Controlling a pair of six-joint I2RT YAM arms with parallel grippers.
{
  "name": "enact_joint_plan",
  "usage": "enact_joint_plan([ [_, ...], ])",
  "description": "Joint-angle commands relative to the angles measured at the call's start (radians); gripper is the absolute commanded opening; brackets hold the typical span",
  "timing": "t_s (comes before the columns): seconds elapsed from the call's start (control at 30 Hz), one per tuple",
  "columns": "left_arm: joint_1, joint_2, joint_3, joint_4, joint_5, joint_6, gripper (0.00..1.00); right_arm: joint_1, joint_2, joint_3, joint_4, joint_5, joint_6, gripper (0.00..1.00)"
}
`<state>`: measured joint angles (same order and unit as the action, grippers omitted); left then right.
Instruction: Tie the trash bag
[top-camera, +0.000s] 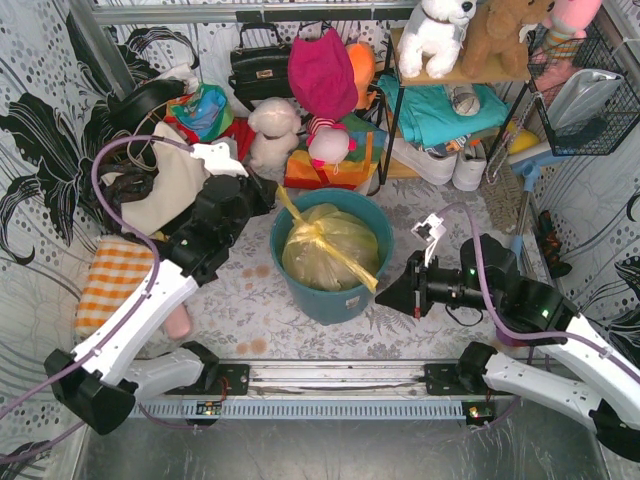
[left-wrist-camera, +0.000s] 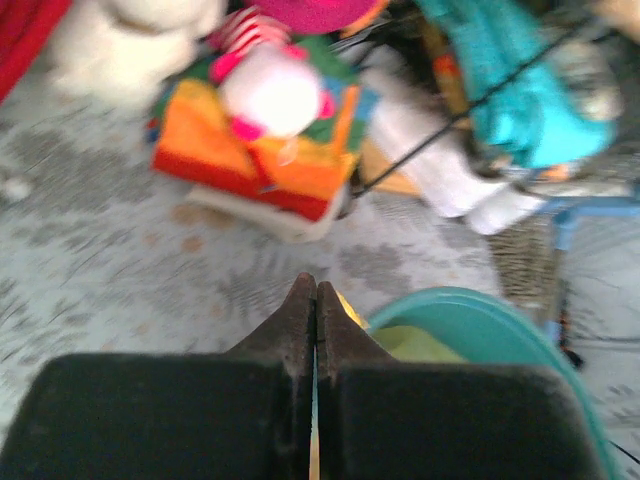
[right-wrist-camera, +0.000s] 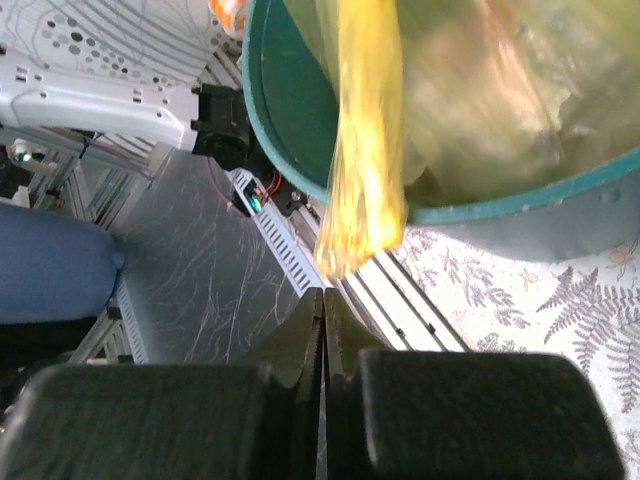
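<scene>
- So, tie looks abt halfway imo: trash bag (top-camera: 330, 255) neck is gathered and two twisted yellow tails cross on top, but can't tell if there's a real knot.
- Bag sits in the teal bin (top-camera: 300, 292) on the table (top-camera: 245, 305). Thin, see-through yellow-green, crinkly.
- Left pincer (left-wrist-camera: 316, 285) closed by the far tail (top-camera: 295, 210), grip unclear. Right pincer (right-wrist-camera: 323, 295) closed and empty, with the near tail (right-wrist-camera: 365, 190) dangling over the rim.

Bright, even light — both wrist views blurred, overhead sharp.
</scene>
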<state>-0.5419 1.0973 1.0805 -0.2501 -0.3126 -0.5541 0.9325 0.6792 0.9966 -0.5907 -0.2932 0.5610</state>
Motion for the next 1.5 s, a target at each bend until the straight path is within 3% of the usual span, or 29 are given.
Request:
enact_joint_plan([
  [0.0, 0.001, -0.095, 0.003, 0.253, 0.268, 0.058, 0.0, 0.005, 0.035, 0.054, 0.128, 0.047, -0.003, 0.0],
  [0.17, 0.001, -0.145, -0.025, 0.382, 0.473, 0.034, 0.0, 0.005, 0.138, 0.142, 0.279, 0.164, -0.072, 0.38],
  [0.23, 0.001, -0.15, -0.031, 0.401, 0.514, 0.028, 0.0, 0.005, 0.174, 0.164, 0.353, 0.205, -0.109, 0.46],
  [0.4, 0.002, -0.156, -0.047, 0.44, 0.615, 0.025, 0.0, 0.004, 0.273, 0.19, 0.53, 0.317, -0.189, 0.57],
  [0.7, 0.0, -0.195, -0.074, 0.487, 0.66, 0.025, 0.0, 0.005, 0.49, 0.271, 0.643, 0.268, -0.325, 0.61],
  [0.93, 0.0, -0.201, -0.072, 0.47, 0.658, 0.032, 0.0, 0.005, 0.536, 0.251, 0.76, 0.296, -0.329, 0.43],
  [1.27, 0.002, -0.192, -0.062, 0.458, 0.668, 0.031, 0.0, 0.005, 0.547, 0.225, 0.886, 0.3, -0.311, 0.38],
  [1.33, 0.001, -0.193, -0.062, 0.451, 0.669, 0.032, 0.0, 0.005, 0.56, 0.237, 0.876, 0.328, -0.311, 0.3],
  [1.47, 0.0, -0.203, -0.063, 0.43, 0.657, 0.042, 0.0, 0.005, 0.565, 0.245, 0.846, 0.408, -0.321, 0.0],
])
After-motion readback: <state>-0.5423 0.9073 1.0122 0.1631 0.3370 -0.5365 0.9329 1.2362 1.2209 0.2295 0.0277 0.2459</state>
